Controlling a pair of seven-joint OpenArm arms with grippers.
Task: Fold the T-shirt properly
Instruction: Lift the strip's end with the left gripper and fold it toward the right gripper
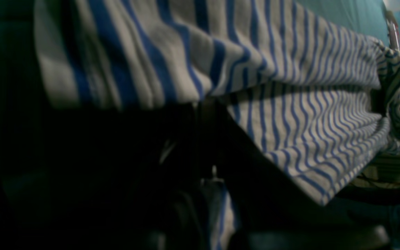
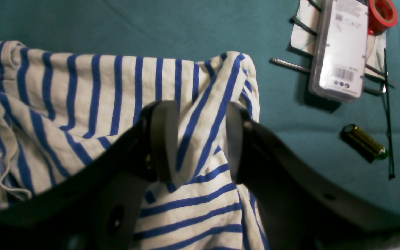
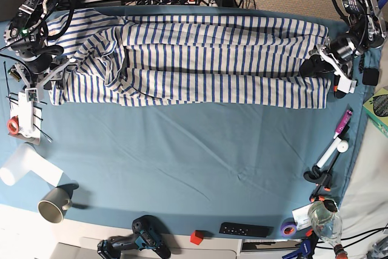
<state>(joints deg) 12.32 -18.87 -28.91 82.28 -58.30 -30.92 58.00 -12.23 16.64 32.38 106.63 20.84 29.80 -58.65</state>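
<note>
Both grippers are placed at opposite ends of the T-shirt (image 3: 206, 59), which is laid out lengthwise across the far side of the teal table (image 3: 182, 150). Right gripper (image 2: 196, 139) is seen with its jaws apart, a ridge of striped cloth bunched between them but not pinched. Left gripper (image 3: 324, 65) is clamped on the hem end. Such end placement probably allows the cloth to be lifted evenly for folding.

Blue-striped white T-shirt (image 3: 200, 59), folded lengthwise, stretched across teal table's far side
</note>
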